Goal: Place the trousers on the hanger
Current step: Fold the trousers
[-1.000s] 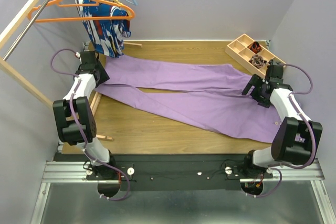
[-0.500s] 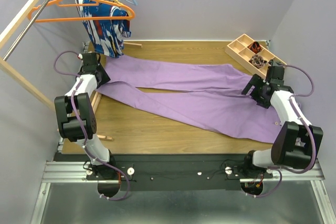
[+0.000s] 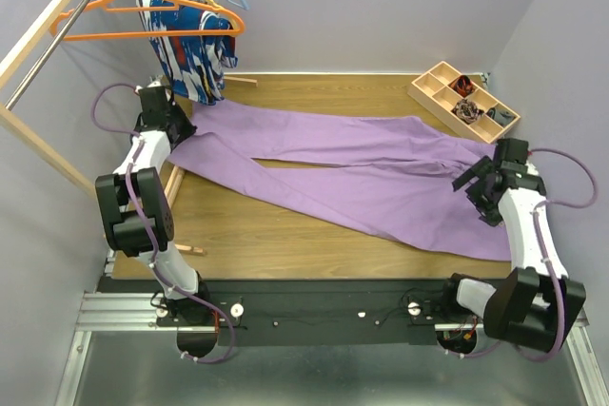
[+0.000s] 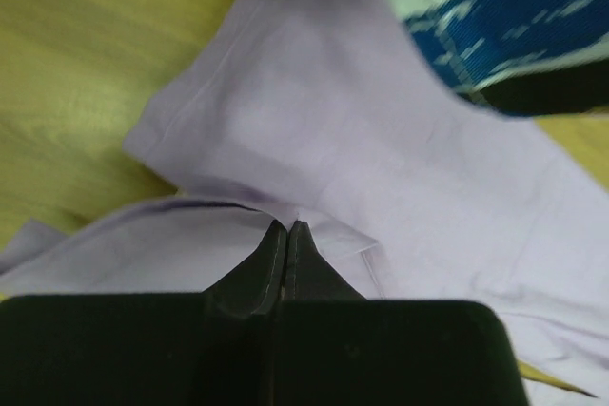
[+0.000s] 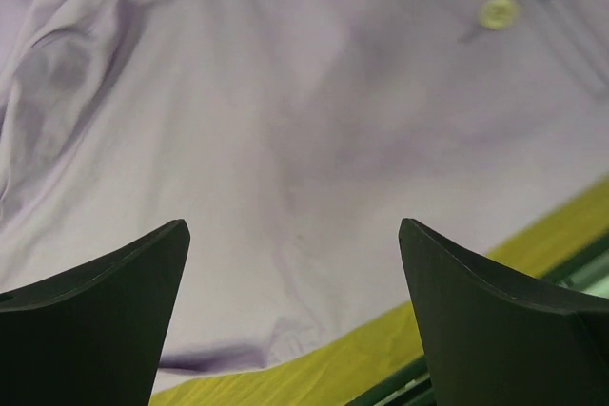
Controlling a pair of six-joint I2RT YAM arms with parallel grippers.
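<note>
Step in hand: getting hold of the trousers [image 3: 352, 168] before any lift; they lie spread flat across the counter [image 3: 314, 92], legs running to the far left and waist to the near right.
Trousers and hanger: well apart. The hanger [image 3: 100, 37] hangs on the wooden rail [image 3: 43, 30] at the far left, above the counter, with nothing over its bottom bar.
Left hand: the left hand [image 3: 174, 130] sits at the leg ends on the far left; its fingers are closed tip to tip on a raised fold of the hem, so it looks to be pinching the cloth.
Right hand: the right hand [image 3: 478, 187] hovers over the waist end at the near right with its fingers spread wide, gripping nothing.
Next move, as I judge it: the right hand needs to drop onto the waist and close on it, so both ends can rise together towards the hanger; the cloth is long and limp and will sag between the two holds.
Top view only: the hanger, the rail, and the full lie of the trousers.
Left wrist view only: the closed fingertips [image 4: 286, 227] at the fold, and a blue patterned garment [image 4: 514, 16] hanging just past the hem.
Right wrist view only: a small button [image 5: 499, 12] on the waist and the near counter edge just beyond the cloth.
</note>
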